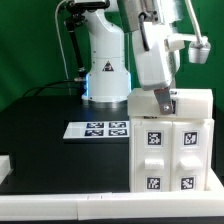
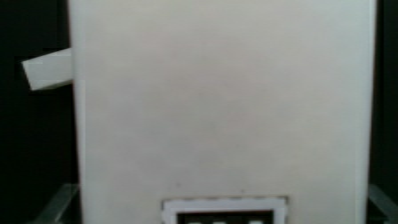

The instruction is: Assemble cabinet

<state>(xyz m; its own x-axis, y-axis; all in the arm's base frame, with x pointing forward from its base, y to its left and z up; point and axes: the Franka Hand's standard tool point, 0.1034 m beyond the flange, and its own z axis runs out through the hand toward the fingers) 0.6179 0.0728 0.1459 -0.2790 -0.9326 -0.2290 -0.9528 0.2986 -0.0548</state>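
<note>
While the gripper [image 1: 164, 97] sits right on the top edge of the cabinet [image 1: 170, 150], its fingers are held spread by something between them; the wrist view shows only a white panel [image 2: 214, 100] filling the frame with 1 tag [image 2: 226, 212] at its edge. Cabinet stands upright on the black table [image 1: 50, 140], on the exterior view's right of the marker board [image 1: 103, 129], close beside it.

Risk, as a guess: if you push down off-centre, the cabinet could tip or slide on the table, or a door could pop loose.

Counts: 1 arm, 1 cabinet, 2 front columns, 4 tags visible on its front, 1 marker board with 4 tags.
</note>
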